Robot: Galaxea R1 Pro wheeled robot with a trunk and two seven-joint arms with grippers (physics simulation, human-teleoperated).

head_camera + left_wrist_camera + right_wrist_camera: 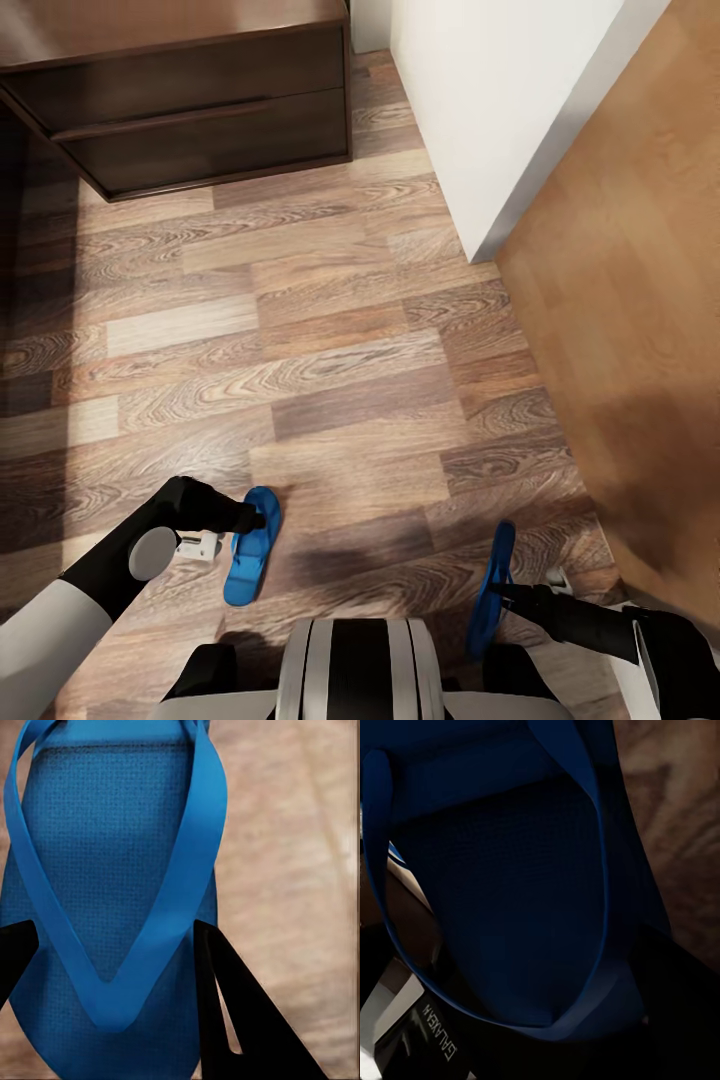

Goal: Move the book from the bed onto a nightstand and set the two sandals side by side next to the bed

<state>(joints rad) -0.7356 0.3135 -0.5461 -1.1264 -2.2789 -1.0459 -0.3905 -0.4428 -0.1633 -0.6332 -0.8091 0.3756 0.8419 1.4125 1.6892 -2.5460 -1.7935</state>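
we carry a sandal in each pincer. the left pincer [243, 521] is clenched on the left sandal [250, 546], whose flat sole reaches out ahead of the fingertips, low over the wood-plank floor [330, 370]. the right pincer [508, 592] grips the right sandal [492, 590] edge-on, so the sole hangs on its side.

the risk we see: both grips bite a thin, flexible sole near one end, so a sandal could pivot or slip out, and the edge-on one may land on its side. the nightstand [190, 100] stands well ahead of both pincers.

the soles look like dimpled bright blue foam with rounded ends and smooth v-shaped straps; the left wrist view shows black fingers [247, 1020] flanking the sole. the nightstand is dark glossy wood.
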